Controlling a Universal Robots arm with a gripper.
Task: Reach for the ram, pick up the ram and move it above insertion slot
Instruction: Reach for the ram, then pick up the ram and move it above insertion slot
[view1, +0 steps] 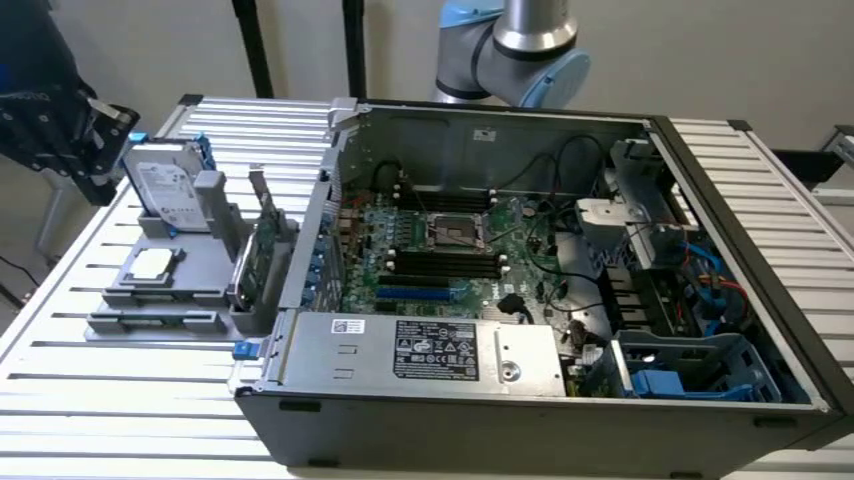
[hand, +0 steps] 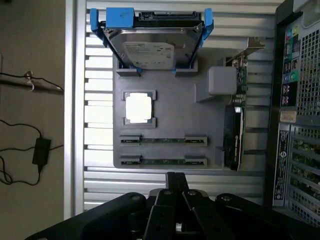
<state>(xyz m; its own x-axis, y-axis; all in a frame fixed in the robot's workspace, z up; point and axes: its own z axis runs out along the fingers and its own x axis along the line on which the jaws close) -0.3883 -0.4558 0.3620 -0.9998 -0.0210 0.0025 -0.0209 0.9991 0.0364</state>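
Two views to run through, and we start off the arm. In the exterior view the open computer case sits on the slatted table, and the black insertion slot bank on its motherboard looks empty, with nothing poised over it. On the exterior view's left, the grey fixture tray carries the hard drive and the upright expansion card. Over to the wrist view now, and we're looking straight down on that tray. The ram stands on edge in its cradle on the side nearest the gripper, with a second stick just beside it, both untouched. The gripper hangs well above them, jaws pressed together on nothing. By our reckoning the reach has barely begun, and the grasp, the lift and the carry over to the case are all left to do.
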